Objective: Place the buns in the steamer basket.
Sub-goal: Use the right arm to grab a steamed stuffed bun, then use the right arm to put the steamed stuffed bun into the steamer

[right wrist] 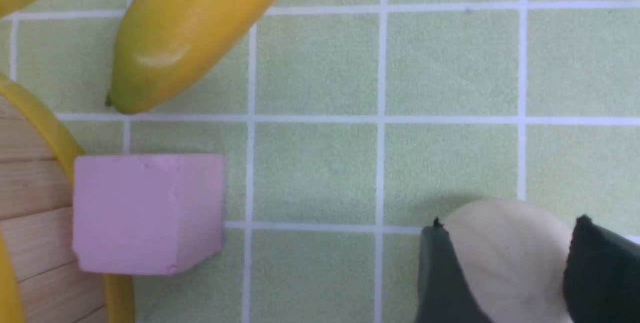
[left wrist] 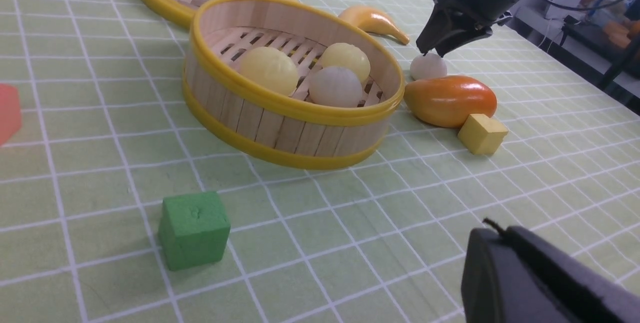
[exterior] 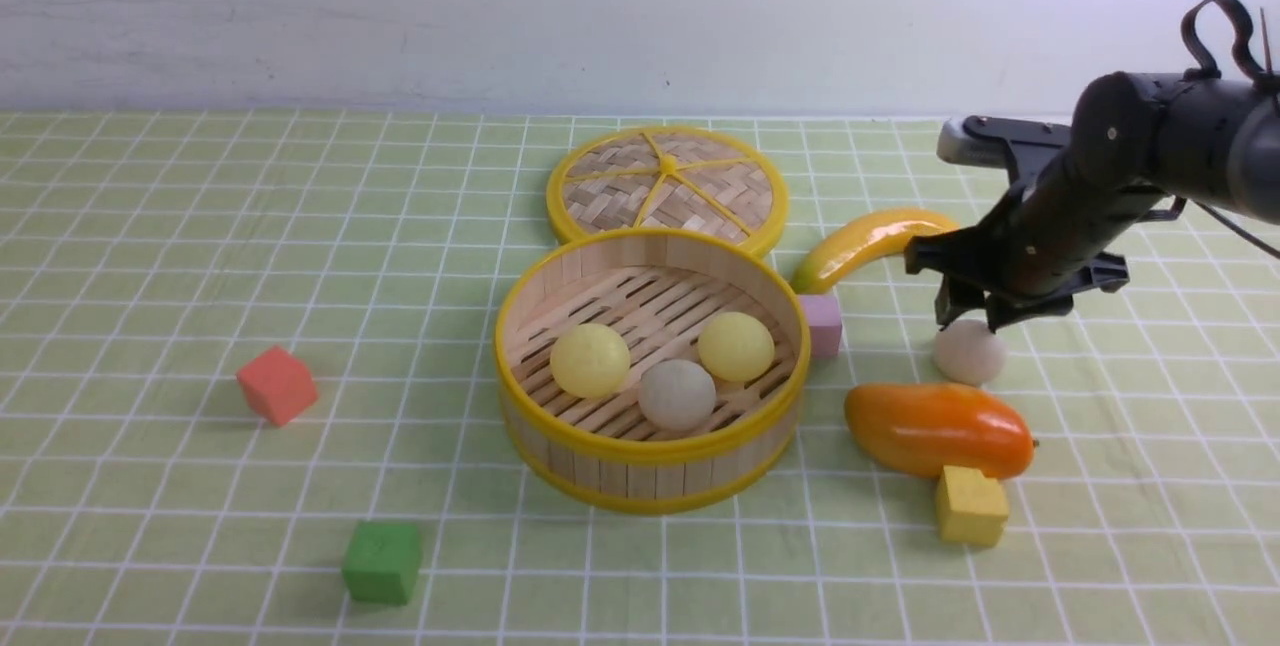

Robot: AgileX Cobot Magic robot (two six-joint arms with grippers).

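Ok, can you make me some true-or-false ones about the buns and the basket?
1. Three buns lie in the basket. True.
2. The lid sits on the basket. False: it lies flat behind it.
3. The mango is in the basket. False: it lies outside, beside the yellow cube.
4. The right gripper is at the fourth bun, outside the basket. True.

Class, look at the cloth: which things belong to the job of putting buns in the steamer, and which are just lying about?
Job: steamer basket; inside it, left yellow bun, right yellow bun, front off-white bun; on the cloth, loose off-white bun; right tool astride it.
Lying about: woven lid; banana; mango; pink cube; yellow cube; red cube; green cube.
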